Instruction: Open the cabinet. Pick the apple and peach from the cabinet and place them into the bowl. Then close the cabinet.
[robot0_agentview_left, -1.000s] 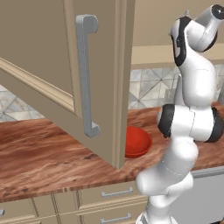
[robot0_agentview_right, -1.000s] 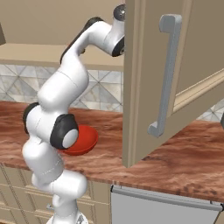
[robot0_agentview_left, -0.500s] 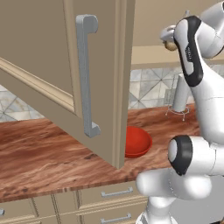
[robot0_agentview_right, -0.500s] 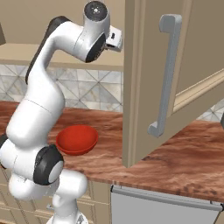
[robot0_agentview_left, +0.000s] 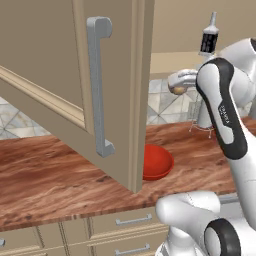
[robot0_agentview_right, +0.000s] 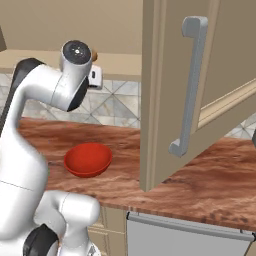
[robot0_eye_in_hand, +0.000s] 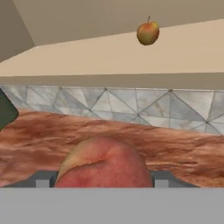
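Observation:
The cabinet (robot0_agentview_left: 60, 65) (robot0_agentview_right: 170, 100) stands open, its door swung out over the counter. In the hand view my gripper (robot0_eye_in_hand: 104, 180) is shut on the peach (robot0_eye_in_hand: 105, 162), a red-yellow fruit filling the gap between the finger tips. The apple (robot0_eye_in_hand: 148, 33) rests on the cabinet shelf, up and beyond the gripper. Seen from the left base, the gripper (robot0_agentview_left: 178, 84) hangs above the counter, right of the door edge and higher than the red bowl (robot0_agentview_left: 157, 161). The bowl (robot0_agentview_right: 88, 159) sits on the counter with nothing in it.
The open door's lower corner (robot0_agentview_left: 135, 185) juts out just left of the bowl. A dark bottle (robot0_agentview_left: 209, 36) stands on the cabinet shelf at the upper right. Drawers (robot0_agentview_left: 132, 220) run below the wood-grain counter (robot0_agentview_left: 45, 180), against a tiled back wall (robot0_eye_in_hand: 131, 107).
The arm has swung out of the cabinet: the hand moved left and down in the left base view, carrying the peach. The door and bowl stayed put.

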